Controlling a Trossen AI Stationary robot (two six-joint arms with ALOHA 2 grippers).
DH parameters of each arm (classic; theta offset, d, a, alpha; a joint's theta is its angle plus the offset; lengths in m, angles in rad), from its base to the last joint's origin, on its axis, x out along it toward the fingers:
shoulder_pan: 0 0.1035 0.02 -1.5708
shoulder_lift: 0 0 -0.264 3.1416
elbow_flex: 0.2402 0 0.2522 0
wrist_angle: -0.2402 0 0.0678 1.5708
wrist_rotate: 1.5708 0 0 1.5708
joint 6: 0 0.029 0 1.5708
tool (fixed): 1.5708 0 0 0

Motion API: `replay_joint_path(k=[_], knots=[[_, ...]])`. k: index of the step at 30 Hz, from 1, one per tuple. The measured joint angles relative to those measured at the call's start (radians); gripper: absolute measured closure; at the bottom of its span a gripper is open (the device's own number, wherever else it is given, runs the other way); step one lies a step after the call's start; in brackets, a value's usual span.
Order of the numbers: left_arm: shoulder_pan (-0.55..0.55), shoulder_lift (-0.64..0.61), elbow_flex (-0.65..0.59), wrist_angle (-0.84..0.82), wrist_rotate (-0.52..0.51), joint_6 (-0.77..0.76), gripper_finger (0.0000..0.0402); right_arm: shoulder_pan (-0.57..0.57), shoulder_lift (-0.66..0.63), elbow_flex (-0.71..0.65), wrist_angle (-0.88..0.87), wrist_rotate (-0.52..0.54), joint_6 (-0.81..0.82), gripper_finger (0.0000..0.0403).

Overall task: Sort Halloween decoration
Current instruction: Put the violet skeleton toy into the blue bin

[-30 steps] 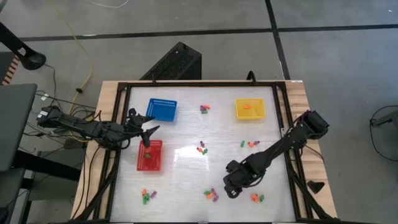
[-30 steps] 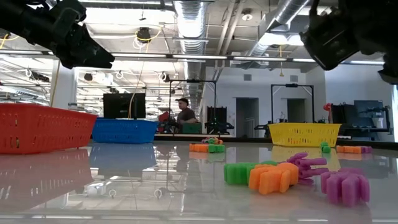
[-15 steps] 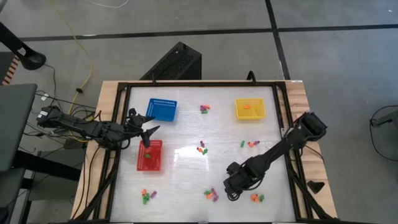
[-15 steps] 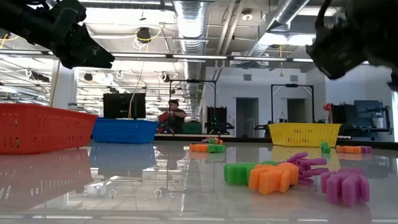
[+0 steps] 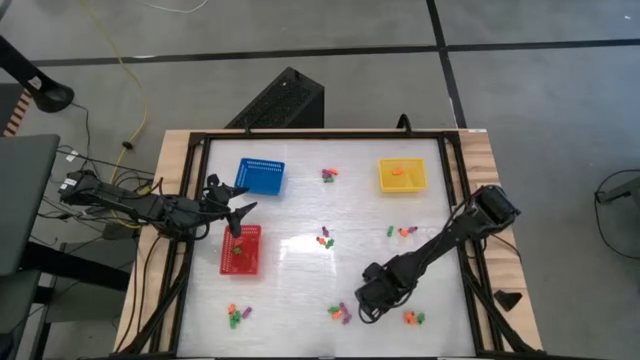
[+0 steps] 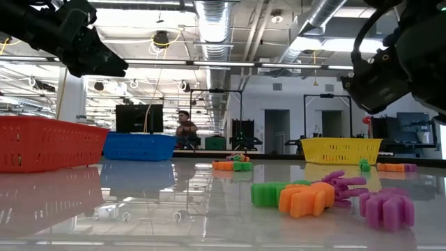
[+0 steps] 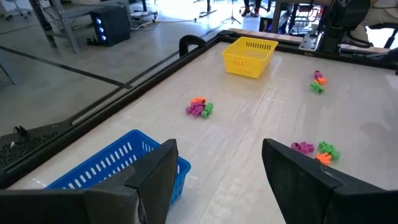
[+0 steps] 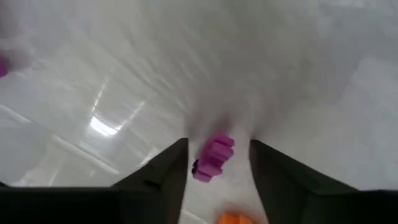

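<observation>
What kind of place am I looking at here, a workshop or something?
Probably a robotics lab or open workshop hall. Bare ducts and pipes run along the ceiling, metal frames and screens stand behind a seated person, and the table sits on a concrete floor.

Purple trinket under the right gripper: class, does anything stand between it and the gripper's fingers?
Nothing visible does. In the right wrist view the purple trinket lies on bare table between the right gripper's open fingers, an orange trinket just beside.
</observation>
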Motion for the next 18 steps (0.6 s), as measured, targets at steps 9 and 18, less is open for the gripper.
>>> replay_joint_path(k=[9, 18], knots=[[0.000, 0.000, 0.000, 0.000, 0.000, 0.000, 0.0175, -0.036, -0.010, 0.056, -0.015, -0.023, -0.116, 0.0368], [0.000, 0.000, 0.000, 0.002, 0.000, 0.010, 0.0175, -0.146, -0.040, 0.260, -0.038, 0.199, -0.422, 0.0365]])
